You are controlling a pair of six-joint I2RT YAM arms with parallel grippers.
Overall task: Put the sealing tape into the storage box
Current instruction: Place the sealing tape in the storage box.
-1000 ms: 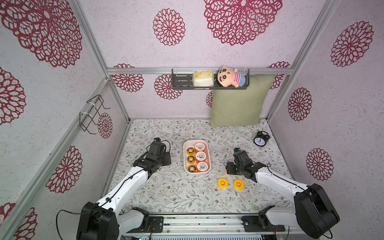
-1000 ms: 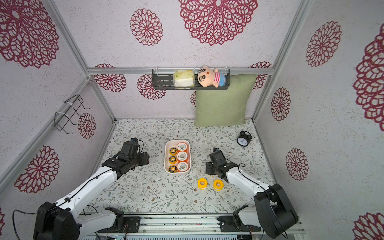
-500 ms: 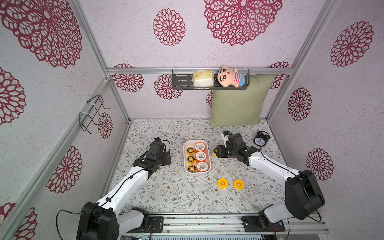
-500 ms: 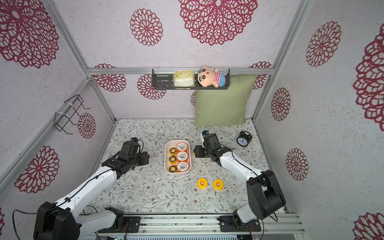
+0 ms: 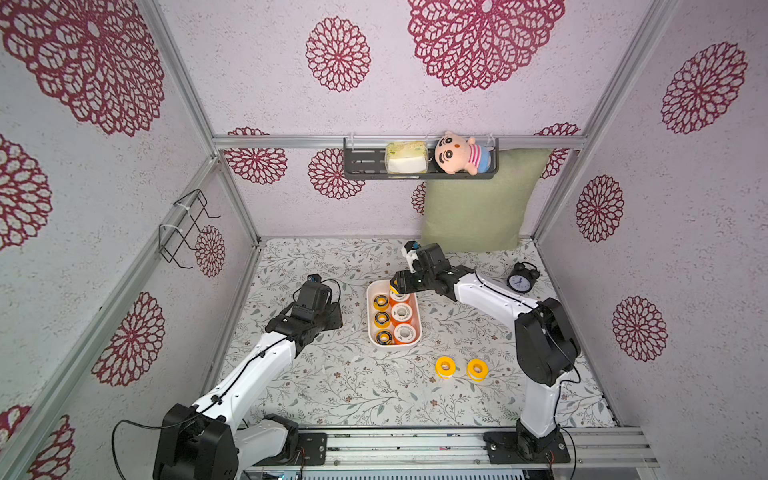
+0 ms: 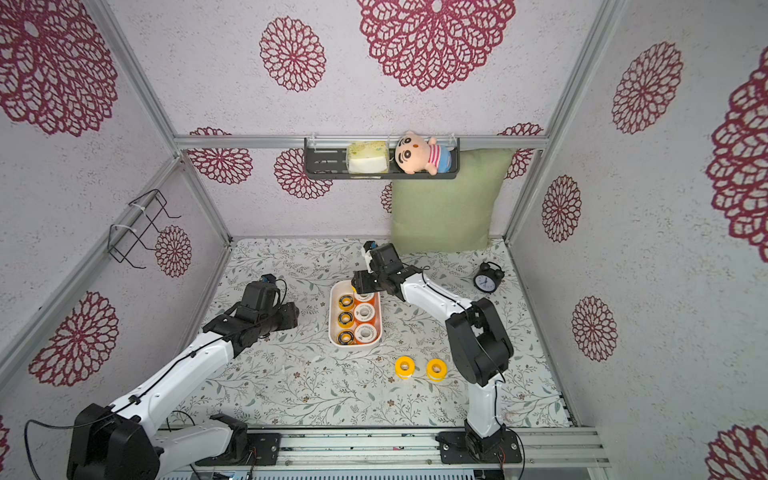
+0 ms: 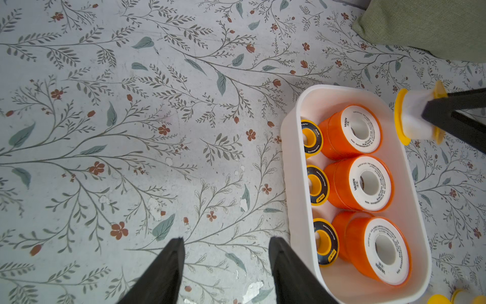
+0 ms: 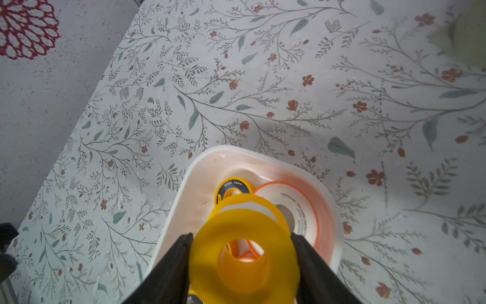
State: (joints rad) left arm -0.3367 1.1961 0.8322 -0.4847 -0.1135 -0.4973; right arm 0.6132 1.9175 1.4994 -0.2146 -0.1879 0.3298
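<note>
Right gripper [image 8: 241,237] pinches a yellow roll [image 8: 207,263] over the far end of the storage box [image 7: 289,184].
In the right wrist view that roll blocks most of the box. What lies under the orange rolls [image 7: 368,181] and black-faced rolls [image 7: 317,185] cannot be made out. The left gripper [image 7: 226,240] hangs spread and empty beside the box. Two loose yellow rolls [image 5: 445,368] lie near the box on the floral tablecloth [image 5: 332,382], and a green cushion [image 5: 478,199] leans on the patterned wall beyond the box.

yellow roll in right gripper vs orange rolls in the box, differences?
The yellow roll has plain yellow faces; the orange rolls have white printed faces. The yellow roll is clamped in the right gripper over the storage box; the orange rolls lie inside it, holes up. Both are spools with centre holes.
</note>
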